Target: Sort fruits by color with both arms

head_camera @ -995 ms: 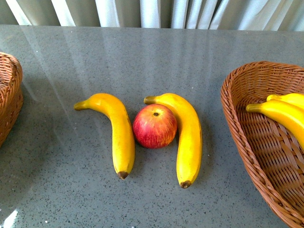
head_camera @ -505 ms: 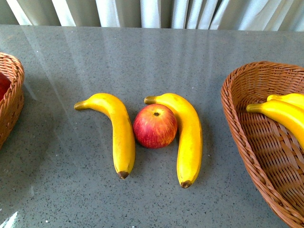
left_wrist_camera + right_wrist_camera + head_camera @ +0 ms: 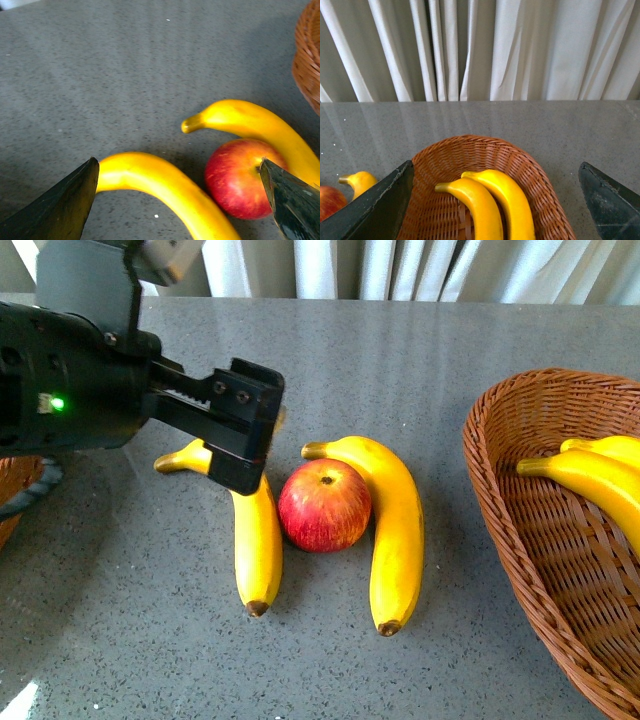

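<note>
- Now the round red streaked apple (image 3: 325, 506) sits on the grey desk (image 3: 450, 360), wedged between two curved yellow bananas (image 3: 395, 530)
- Black left pincer (image 3: 245, 430), jaws wide, hovers over the left banana (image 3: 257, 550)
- Descending there could knock the apple rolling

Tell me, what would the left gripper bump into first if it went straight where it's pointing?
Probably the left banana, which lies between the open jaws of the left gripper. The apple sits close beside it, and depth is unclear.
</note>
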Robot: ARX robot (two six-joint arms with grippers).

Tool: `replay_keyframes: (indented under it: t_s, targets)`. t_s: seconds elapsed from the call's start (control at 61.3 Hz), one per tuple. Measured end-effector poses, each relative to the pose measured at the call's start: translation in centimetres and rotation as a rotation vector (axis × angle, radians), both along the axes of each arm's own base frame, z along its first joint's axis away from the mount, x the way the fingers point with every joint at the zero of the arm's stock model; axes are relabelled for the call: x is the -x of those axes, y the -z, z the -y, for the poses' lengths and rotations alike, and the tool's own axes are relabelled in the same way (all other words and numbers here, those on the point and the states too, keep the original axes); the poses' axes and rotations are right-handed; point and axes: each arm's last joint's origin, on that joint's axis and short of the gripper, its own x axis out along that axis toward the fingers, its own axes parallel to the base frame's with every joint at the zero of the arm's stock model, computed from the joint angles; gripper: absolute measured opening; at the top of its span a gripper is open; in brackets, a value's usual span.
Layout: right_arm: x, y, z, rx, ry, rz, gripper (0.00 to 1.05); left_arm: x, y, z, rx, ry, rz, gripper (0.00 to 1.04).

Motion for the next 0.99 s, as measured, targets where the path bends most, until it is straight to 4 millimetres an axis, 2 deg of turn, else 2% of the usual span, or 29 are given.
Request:
replay_keyframes:
  t_s: [0.245, 0.799, 0.995]
  targets:
    - [0.0, 0.0, 0.0, 0.0, 0.0, 0.0, 0.96, 0.0, 0.5, 2.3, 0.008, 0.085, 0.002, 0.96]
    - [0.0, 0.0, 0.0, 0.0, 0.0, 0.0, 0.96, 0.2, 3.4, 4.4, -0.035, 0.158, -0.061, 0.96]
    - [0.0, 0.0, 0.0, 0.0, 0.0, 0.0, 0.96, 0.2, 3.9, 5.0, -0.043, 0.184, -0.07, 0.96]
